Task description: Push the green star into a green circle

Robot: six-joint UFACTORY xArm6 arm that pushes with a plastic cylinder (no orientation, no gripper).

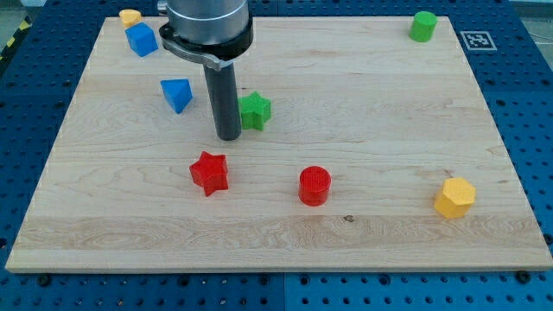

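The green star [256, 111] lies on the wooden board left of centre in the camera view. My tip [228, 136] stands just to the star's left and slightly below it, close to or touching its left edge. The green circle [423, 26], a short cylinder, stands near the board's top right corner, far from the star.
A red star [209, 172] lies below my tip and a red cylinder [314, 185] to its right. A blue block [176, 93] sits left of my tip. A blue cube [141, 39] and a yellow block [130, 16] are at top left. A yellow hexagon [454, 197] is at lower right.
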